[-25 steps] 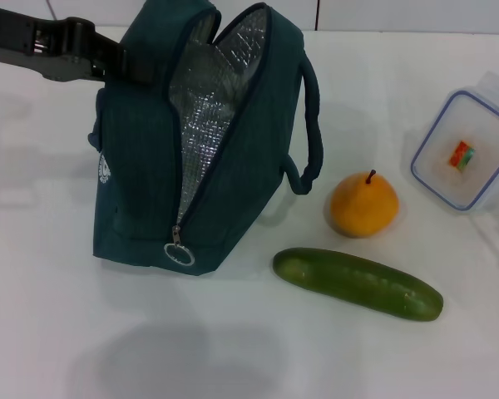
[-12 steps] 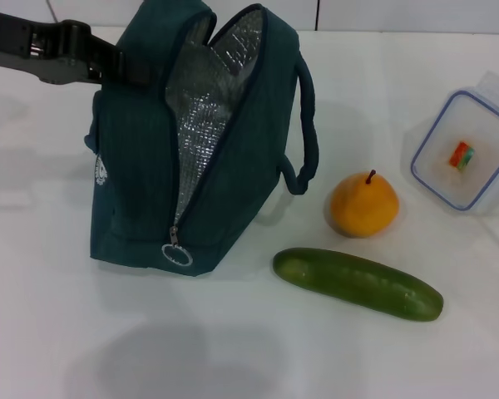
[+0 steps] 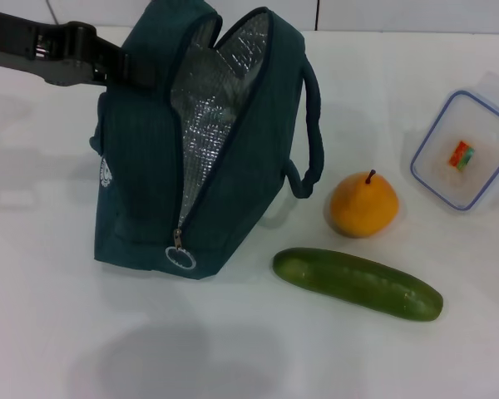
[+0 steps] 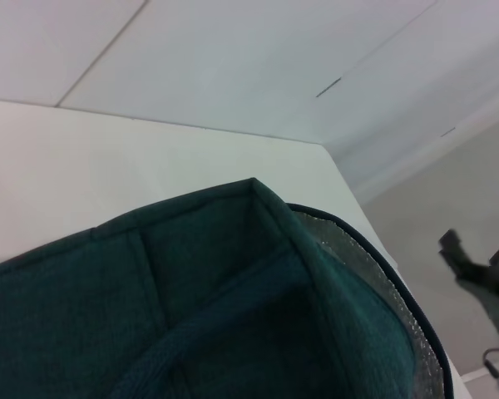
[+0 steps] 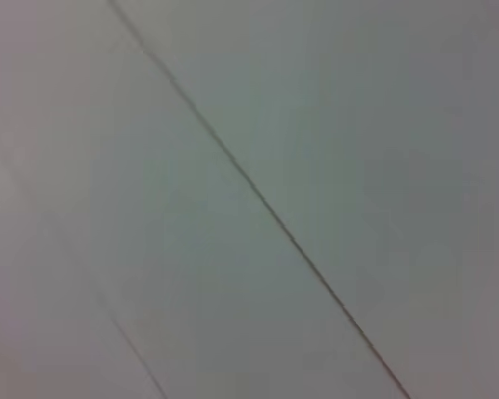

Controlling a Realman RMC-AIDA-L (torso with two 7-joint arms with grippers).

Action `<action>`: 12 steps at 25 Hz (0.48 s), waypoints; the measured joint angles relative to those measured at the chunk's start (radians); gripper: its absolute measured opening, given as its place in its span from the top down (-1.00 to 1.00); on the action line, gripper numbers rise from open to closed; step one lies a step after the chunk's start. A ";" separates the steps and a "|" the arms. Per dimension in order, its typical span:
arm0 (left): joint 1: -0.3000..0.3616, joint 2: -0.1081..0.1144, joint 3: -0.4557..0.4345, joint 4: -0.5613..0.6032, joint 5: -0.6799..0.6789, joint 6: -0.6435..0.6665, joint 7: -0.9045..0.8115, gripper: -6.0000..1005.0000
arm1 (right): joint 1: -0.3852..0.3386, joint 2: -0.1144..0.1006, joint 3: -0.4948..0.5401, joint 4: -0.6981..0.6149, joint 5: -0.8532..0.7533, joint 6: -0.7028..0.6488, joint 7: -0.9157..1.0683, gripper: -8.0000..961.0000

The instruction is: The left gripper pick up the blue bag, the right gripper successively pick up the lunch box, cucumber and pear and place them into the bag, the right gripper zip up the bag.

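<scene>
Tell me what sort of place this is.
Probably a robot test bench, not a kitchen: a bare white table holding only a blue bag, pear, cucumber and lunch box, against plain pale panelled walls.

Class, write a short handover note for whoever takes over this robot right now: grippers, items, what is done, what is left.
Left gripper: at the upper left side of the blue bag, which stands unzipped with its foil lining showing.
Right gripper: open, in the air off to the right of the bag.
On the table, right of the bag: pear, cucumber, lunch box.
Done: bag held.
Left: load lunch box, cucumber, pear; zip up.
</scene>
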 joint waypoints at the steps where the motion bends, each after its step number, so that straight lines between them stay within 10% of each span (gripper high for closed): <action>1: -0.001 0.000 0.000 -0.002 0.000 -0.001 0.000 0.91 | -0.005 -0.001 0.001 -0.001 -0.023 0.008 -0.030 -0.46; 12: -0.002 -0.005 0.001 -0.003 0.001 -0.008 0.000 0.91 | 0.005 0.051 -0.006 -0.004 -0.078 0.112 -0.257 -0.79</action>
